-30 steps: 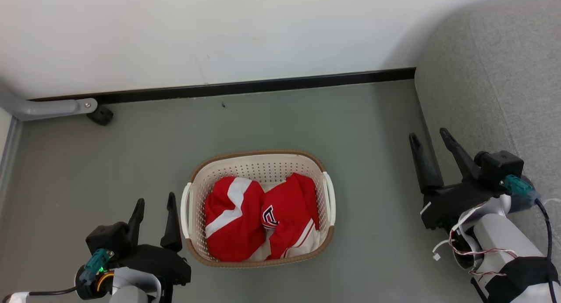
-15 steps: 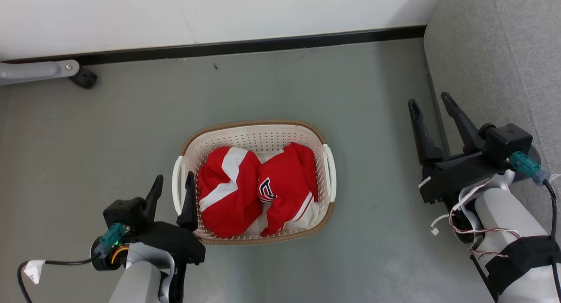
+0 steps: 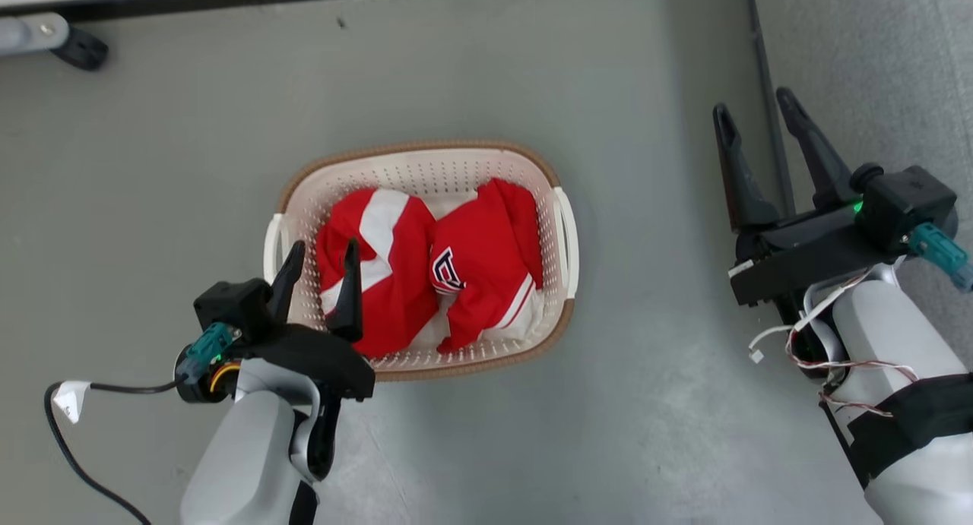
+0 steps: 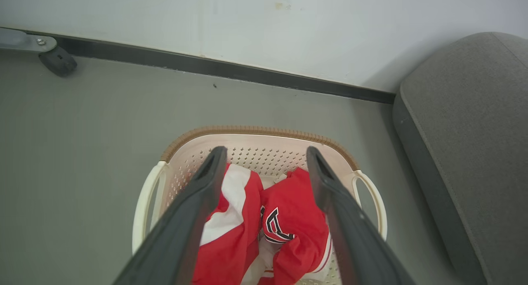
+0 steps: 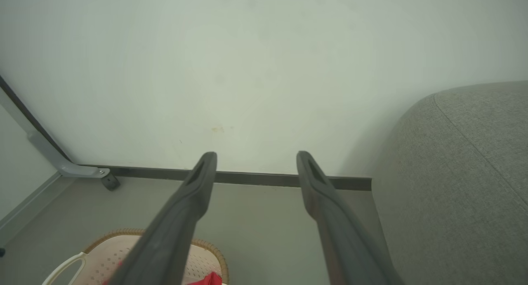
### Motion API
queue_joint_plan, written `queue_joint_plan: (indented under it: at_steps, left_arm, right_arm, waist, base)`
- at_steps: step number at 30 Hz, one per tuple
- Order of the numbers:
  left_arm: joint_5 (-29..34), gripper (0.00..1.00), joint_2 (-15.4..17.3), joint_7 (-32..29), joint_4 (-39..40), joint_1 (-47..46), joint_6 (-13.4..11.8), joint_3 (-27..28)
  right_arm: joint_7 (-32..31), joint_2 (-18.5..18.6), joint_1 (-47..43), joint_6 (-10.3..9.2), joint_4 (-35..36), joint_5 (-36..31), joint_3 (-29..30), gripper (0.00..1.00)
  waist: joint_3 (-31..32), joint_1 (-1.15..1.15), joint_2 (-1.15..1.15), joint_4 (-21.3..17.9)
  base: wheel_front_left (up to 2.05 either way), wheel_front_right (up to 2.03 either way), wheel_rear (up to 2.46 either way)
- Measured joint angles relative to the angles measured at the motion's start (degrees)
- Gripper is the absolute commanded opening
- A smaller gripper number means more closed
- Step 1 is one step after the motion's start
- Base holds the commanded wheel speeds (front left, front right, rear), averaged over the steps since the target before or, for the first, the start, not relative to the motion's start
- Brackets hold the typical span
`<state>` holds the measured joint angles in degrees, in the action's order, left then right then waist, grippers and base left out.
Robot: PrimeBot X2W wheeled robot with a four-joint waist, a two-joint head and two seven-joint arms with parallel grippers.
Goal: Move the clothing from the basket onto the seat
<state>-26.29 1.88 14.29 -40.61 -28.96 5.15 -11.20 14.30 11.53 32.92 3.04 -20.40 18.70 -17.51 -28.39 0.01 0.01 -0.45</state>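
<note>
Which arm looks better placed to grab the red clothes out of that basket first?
Left. The left gripper, open, hangs over the basket's left end with the clothing right ahead. The right gripper, also open, sits off by the seat.

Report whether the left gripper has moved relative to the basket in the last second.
Yes. The left gripper has moved right, from beside the basket to over its left edge, jaws open.

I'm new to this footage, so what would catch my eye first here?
The bright red clothing with white stripes, bunched in the cream basket on the grey floor, stands out most. The left gripper hangs open at the basket's left end, and the right gripper stands open beside the grey seat.
</note>
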Motion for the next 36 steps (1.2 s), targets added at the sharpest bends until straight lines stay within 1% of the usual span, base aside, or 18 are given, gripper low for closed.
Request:
queue_joint_plan:
  at_steps: [13,20,25,27,31,36]
  left_arm:
    - [-2.92,1.00,-0.05,0.01,-3.81,-8.00,-0.14,-2.87]
    - [-4.49,1.00,-0.09,0.01,-7.10,-13.06,-0.71,-4.20]
    - [-4.52,1.00,-0.09,0.01,-9.77,-16.24,-1.24,-5.31]
    - [-4.53,1.00,-0.10,0.01,-10.62,-17.52,-2.04,-5.99]
    - [-4.72,1.00,-0.18,0.01,-12.62,-19.95,-2.68,-6.71]
    - [-4.93,1.00,-0.19,0.01,-15.29,-21.70,-2.70,-7.58]
  right_arm:
    - [0.00,0.51,2.98,0.00,3.70,-1.52,1.42,1.00]
    - [0.26,0.58,4.18,0.09,5.63,-2.33,1.86,1.00]
    - [0.41,0.97,4.18,0.44,6.13,-3.20,2.25,1.00]
    - [0.41,0.96,4.20,0.51,6.38,-3.23,2.24,1.00]
    - [0.41,0.99,4.21,0.57,7.01,-3.71,2.48,1.00]
    - [0.41,1.04,4.22,0.57,7.92,-4.38,2.63,1.00]
  waist:
    - [-8.63,0.00,0.00,-1.48]
    - [-12.72,-0.01,0.00,-2.30]
    - [-14.70,0.00,0.00,-2.53]
    - [-15.34,-0.01,0.00,-2.62]
    - [-16.45,-0.01,0.00,-2.80]
    - [-17.77,-0.01,0.00,-2.96]
  base:
    - [0.00,0.00,0.00]
    - [0.00,0.00,0.00]
    - [0.00,0.00,0.00]
    - [0.00,0.00,0.00]
    - [0.00,0.00,0.00]
    - [0.00,0.00,0.00]
